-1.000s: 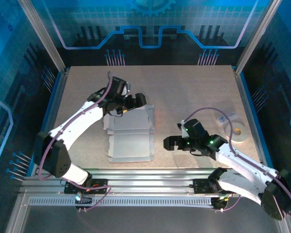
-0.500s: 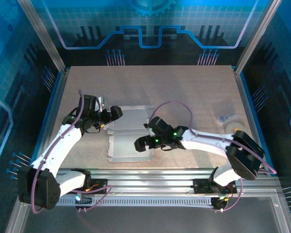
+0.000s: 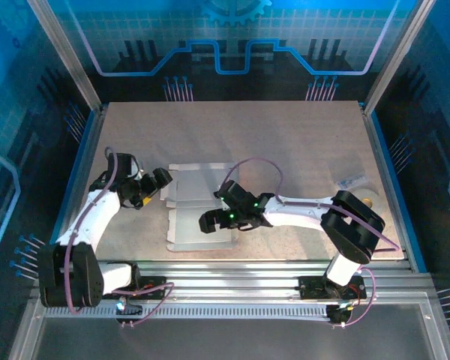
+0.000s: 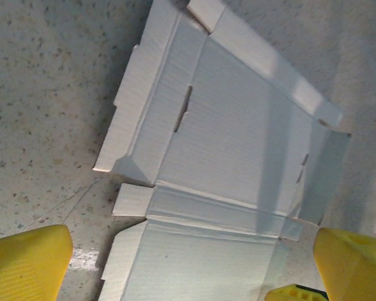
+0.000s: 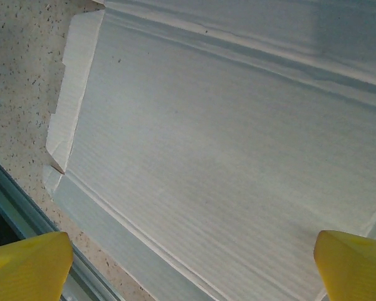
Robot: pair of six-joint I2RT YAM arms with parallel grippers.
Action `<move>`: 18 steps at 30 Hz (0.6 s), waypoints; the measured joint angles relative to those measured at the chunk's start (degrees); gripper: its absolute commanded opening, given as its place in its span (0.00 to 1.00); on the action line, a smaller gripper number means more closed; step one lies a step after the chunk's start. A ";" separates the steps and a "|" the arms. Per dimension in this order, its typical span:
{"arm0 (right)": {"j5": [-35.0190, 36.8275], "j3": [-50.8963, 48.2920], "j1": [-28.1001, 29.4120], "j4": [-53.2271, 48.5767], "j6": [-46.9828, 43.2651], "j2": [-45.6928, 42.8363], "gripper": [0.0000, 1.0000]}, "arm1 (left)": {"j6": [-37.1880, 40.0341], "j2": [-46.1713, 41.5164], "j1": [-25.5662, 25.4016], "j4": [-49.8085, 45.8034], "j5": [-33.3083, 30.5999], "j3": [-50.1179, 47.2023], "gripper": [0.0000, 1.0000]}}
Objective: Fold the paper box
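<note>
Speckled beige surface (image 3: 285, 142), flat pale creased paper box (image 3: 199, 229) left of centre, your left end effector (image 3: 159, 186) spread wide beside its left edge, your right end effector (image 3: 210, 220) spread wide over its near panel, both empty.

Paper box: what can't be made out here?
- Top view: box middle-right hidden under the right arm; creases too small to read.
- Left wrist view: lower panel cut off by the bottom edge.
- Right wrist view: panels run off the top and right edges.
</note>
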 measured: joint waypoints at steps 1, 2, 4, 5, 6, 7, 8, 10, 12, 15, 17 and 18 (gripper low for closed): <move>0.00 -0.44 -0.02 0.20 0.02 0.00 1.00 | 0.15 1.09 0.00 0.00 -0.20 0.02 0.99; 0.00 -1.11 -0.02 0.35 0.13 -0.02 1.00 | 0.24 2.47 0.02 -0.07 -0.33 0.17 0.99; 0.02 -2.71 -0.04 0.52 0.22 -0.15 1.00 | 0.76 5.22 0.04 -0.26 -0.35 0.90 0.97; 0.04 -3.74 -0.09 0.81 0.17 -0.37 1.00 | 1.16 6.88 0.04 -0.28 -0.39 1.49 0.95; 0.00 -4.48 -0.22 1.64 0.20 -0.92 1.00 | 1.42 8.35 0.04 -0.33 -0.44 2.12 0.94; -0.07 -4.98 -0.37 1.84 0.20 -1.62 1.00 | 1.55 9.64 0.04 -0.31 -0.52 2.64 0.92; 0.00 -5.81 -0.57 1.95 0.22 -2.40 1.00 | 1.75 11.02 0.04 -0.26 -0.55 3.23 0.91; -0.02 -7.39 -1.18 1.81 0.17 -3.54 1.00 | 2.23 12.92 0.04 -0.13 -0.61 4.00 0.88; -0.02 -8.33 -1.77 1.68 0.15 -4.74 1.00 | 2.69 14.53 0.02 0.22 -0.59 4.50 0.86; 0.39 -9.38 -2.38 -0.04 -0.72 -6.19 1.00 | 3.08 16.94 -0.66 0.24 -0.76 5.86 0.83; 1.40 -9.68 -2.60 -1.79 -1.53 -7.15 1.00 | 3.61 18.75 -1.99 -0.07 -1.68 7.52 0.81; 1.86 -9.73 -2.73 -3.06 -1.88 -7.72 1.00 | 4.13 19.67 -2.99 -0.26 -2.36 8.55 0.79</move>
